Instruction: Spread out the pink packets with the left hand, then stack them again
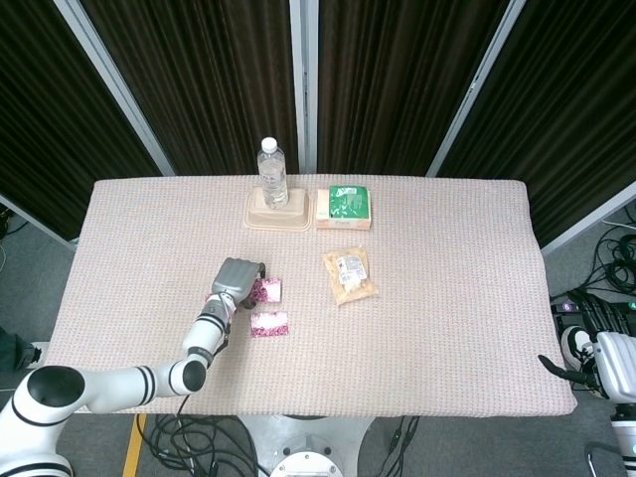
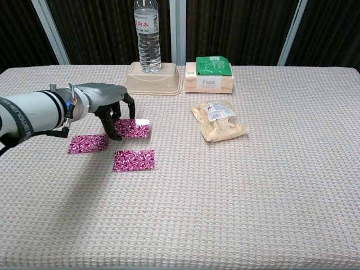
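Three pink packets lie at the table's left. In the chest view one packet [image 2: 88, 143] is flat at the left and another [image 2: 133, 160] is flat nearer the front. My left hand [image 2: 107, 106] pinches the left edge of the third packet [image 2: 135, 128], which sits tilted slightly off the cloth. The head view shows the left hand [image 1: 236, 277] over that packet [image 1: 267, 289], with the front packet [image 1: 269, 323] below it. My right hand [image 1: 558, 371] hangs off the table's right front corner, and how its fingers lie is unclear.
A water bottle [image 2: 147, 35] stands on a beige tray [image 2: 153, 84] at the back. Next to it sits a green-topped tissue box [image 2: 208, 75]. A clear bag of snacks [image 2: 218, 121] lies right of the packets. A woven cloth [image 2: 253, 185] covers the table.
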Controlling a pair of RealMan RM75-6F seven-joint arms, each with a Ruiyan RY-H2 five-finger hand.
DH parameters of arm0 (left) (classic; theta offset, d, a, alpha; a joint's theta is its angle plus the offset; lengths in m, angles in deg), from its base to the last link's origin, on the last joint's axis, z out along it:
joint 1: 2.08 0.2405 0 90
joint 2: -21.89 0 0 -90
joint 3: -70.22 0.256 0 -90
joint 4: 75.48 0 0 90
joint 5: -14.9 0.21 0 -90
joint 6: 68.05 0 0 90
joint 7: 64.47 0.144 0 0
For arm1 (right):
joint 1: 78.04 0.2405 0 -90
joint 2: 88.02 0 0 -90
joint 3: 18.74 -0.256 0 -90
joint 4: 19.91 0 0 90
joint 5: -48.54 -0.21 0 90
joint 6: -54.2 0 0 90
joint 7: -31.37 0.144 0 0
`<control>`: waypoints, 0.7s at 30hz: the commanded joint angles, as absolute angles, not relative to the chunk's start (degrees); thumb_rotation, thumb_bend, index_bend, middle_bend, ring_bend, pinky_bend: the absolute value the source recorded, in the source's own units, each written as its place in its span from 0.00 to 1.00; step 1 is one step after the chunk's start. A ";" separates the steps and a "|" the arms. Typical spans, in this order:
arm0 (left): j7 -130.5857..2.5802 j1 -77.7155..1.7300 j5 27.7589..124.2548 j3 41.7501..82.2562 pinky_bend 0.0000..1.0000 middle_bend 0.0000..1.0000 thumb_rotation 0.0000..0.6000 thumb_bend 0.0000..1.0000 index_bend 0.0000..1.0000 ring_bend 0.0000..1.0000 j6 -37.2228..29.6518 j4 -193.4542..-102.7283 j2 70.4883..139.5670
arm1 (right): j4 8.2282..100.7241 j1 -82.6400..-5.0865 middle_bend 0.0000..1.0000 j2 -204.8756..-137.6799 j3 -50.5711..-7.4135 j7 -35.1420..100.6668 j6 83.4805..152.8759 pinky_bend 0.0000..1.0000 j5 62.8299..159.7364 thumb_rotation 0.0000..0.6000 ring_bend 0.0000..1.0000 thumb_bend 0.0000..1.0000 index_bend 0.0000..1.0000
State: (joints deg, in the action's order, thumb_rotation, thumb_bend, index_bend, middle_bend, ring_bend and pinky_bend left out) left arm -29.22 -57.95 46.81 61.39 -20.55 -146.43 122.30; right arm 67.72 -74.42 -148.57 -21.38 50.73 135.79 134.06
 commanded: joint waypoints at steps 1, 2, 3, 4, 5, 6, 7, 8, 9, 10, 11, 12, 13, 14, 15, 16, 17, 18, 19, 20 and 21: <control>-26.09 -57.78 44.48 61.94 0.98 0.92 1.00 0.24 0.44 0.91 -17.61 -152.06 119.63 | 67.63 -74.28 0.06 -148.66 -21.38 50.82 135.63 0.00 134.16 0.81 0.00 0.06 0.09; -25.44 -57.75 44.06 62.10 0.98 0.92 1.00 0.24 0.44 0.91 -16.76 -153.30 119.27 | 67.61 -74.21 0.06 -148.70 -21.38 50.85 135.56 0.00 134.23 0.81 0.00 0.06 0.09; -24.78 -57.73 43.74 62.31 0.98 0.92 1.00 0.24 0.44 0.91 -15.93 -154.44 119.00 | 67.57 -74.16 0.06 -148.75 -21.38 50.88 135.49 0.00 134.25 0.81 0.00 0.06 0.09; -23.80 -57.75 43.25 62.69 0.98 0.92 1.00 0.24 0.44 0.91 -15.06 -155.88 118.65 | 67.51 -74.09 0.06 -148.81 -21.38 50.95 135.41 0.00 134.28 0.81 0.00 0.06 0.09; -23.01 -57.82 42.71 62.99 0.98 0.92 1.00 0.24 0.44 0.91 -14.57 -156.93 118.39 | 67.48 -74.04 0.06 -148.84 -21.36 51.01 135.35 0.00 134.32 0.81 0.00 0.06 0.09; -22.28 -57.90 42.13 63.25 0.98 0.92 1.00 0.24 0.44 0.91 -14.16 -157.96 118.16 | 67.46 -74.01 0.06 -148.86 -21.34 51.04 135.31 0.00 134.37 0.81 0.00 0.06 0.09; -21.59 -57.99 41.53 63.46 0.98 0.92 1.00 0.24 0.44 0.91 -13.63 -159.18 117.97 | 67.46 -73.97 0.06 -148.86 -21.34 51.03 135.29 0.00 134.42 0.81 0.00 0.06 0.09; -21.23 -58.01 41.23 63.57 0.98 0.92 1.00 0.24 0.44 0.90 -13.17 -159.95 117.94 | 67.45 -73.97 0.06 -148.86 -21.33 51.03 135.30 0.00 134.43 0.81 0.00 0.06 0.09; -20.95 -58.00 41.02 63.66 0.98 0.92 1.00 0.24 0.44 0.91 -12.65 -160.63 117.97 | 67.46 -74.00 0.06 -148.83 -21.31 51.03 135.34 0.00 134.44 0.81 0.00 0.06 0.09; -20.71 -57.95 40.76 63.71 0.98 0.92 1.00 0.24 0.44 0.90 -11.93 -161.51 118.07 | 67.49 -74.01 0.06 -148.79 -21.32 51.00 135.40 0.00 134.44 0.81 0.00 0.06 0.09; -20.64 -57.88 40.57 63.70 0.98 0.92 1.00 0.24 0.44 0.91 -11.43 -162.14 118.18 | 67.52 -74.03 0.06 -148.79 -21.33 50.99 135.45 0.00 134.44 0.81 0.00 0.06 0.09; -20.53 -57.83 40.39 63.71 0.98 0.92 1.00 0.24 0.44 0.90 -11.00 -162.70 118.29 | 67.56 -74.05 0.06 -148.77 -21.31 50.98 135.48 0.00 134.46 0.81 0.00 0.06 0.09; -20.25 -57.82 40.10 63.78 0.98 0.92 1.00 0.24 0.44 0.91 -10.48 -163.33 118.44 | 67.59 -74.07 0.06 -148.75 -21.28 50.96 135.52 0.00 134.50 0.81 0.00 0.06 0.09; -20.00 -57.82 39.84 63.83 0.98 0.92 1.00 0.24 0.44 0.91 -10.08 -163.72 118.58 | 67.61 -74.08 0.06 -148.74 -21.25 50.92 135.53 0.00 134.53 0.81 0.00 0.06 0.09; -19.76 -57.84 39.54 63.85 0.98 0.92 1.00 0.24 0.44 0.91 -9.71 -164.05 118.74 | 67.66 -74.09 0.06 -148.73 -21.22 50.90 135.54 0.00 134.56 0.81 0.00 0.06 0.09; -19.42 -57.91 39.08 63.86 0.98 0.92 1.00 0.24 0.44 0.91 -9.41 -164.39 118.92 | 67.71 -74.10 0.06 -148.72 -21.19 50.88 135.54 0.00 134.58 0.82 0.00 0.06 0.09; -19.14 -57.97 38.72 63.89 0.98 0.92 1.00 0.24 0.44 0.91 -9.24 -164.61 119.04 | 67.74 -74.10 0.06 -148.71 -21.18 50.85 135.56 0.00 134.59 0.82 0.00 0.06 0.09; -18.87 -58.03 38.39 63.94 0.98 0.92 1.00 0.24 0.44 0.91 -9.08 -164.83 119.17 | 67.76 -74.12 0.06 -148.70 -21.18 50.82 135.58 0.00 134.57 0.82 0.00 0.06 0.09; -18.60 -58.08 37.92 63.95 0.98 0.91 1.00 0.24 0.44 0.90 -8.87 -165.11 119.35 | 67.77 -74.15 0.06 -148.69 -21.17 50.83 135.61 0.00 134.54 0.81 0.00 0.06 0.08; -18.45 -58.12 37.64 63.94 0.98 0.91 1.00 0.24 0.44 0.90 -8.75 -165.27 119.52 | 67.77 -74.18 0.06 -148.71 -21.16 50.85 135.63 0.00 134.53 0.81 0.00 0.06 0.09; -18.36 -58.14 37.41 63.93 0.98 0.91 1.00 0.24 0.44 0.90 -8.67 -165.36 119.70 | 67.77 -74.20 0.06 -148.73 -21.13 50.87 135.65 0.00 134.55 0.82 0.00 0.06 0.09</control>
